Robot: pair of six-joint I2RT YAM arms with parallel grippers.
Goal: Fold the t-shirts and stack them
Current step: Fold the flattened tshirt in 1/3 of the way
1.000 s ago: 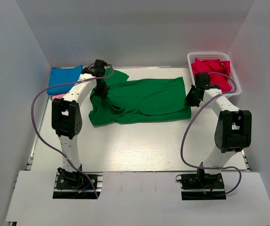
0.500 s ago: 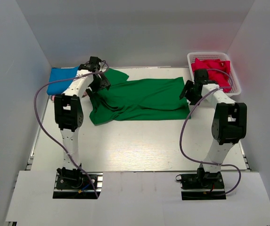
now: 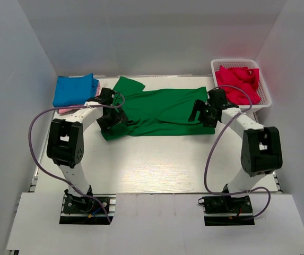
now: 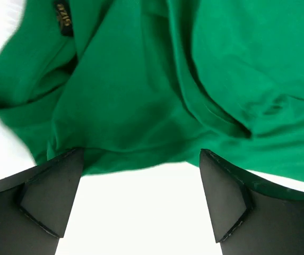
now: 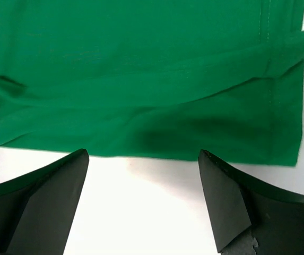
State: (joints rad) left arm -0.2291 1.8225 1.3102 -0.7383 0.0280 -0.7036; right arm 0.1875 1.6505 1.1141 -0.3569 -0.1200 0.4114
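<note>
Green shirt looked limp and light, best pinched at its near hem, where left gripper and right gripper gaped wide.

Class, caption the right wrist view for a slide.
Open right claw poised above the near edge of the green t-shirt on the white table.

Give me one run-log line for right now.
left claw: open, at edge of green shirt | right claw: open, at its other end | blue shirt: far left | red shirt: in basket
</note>
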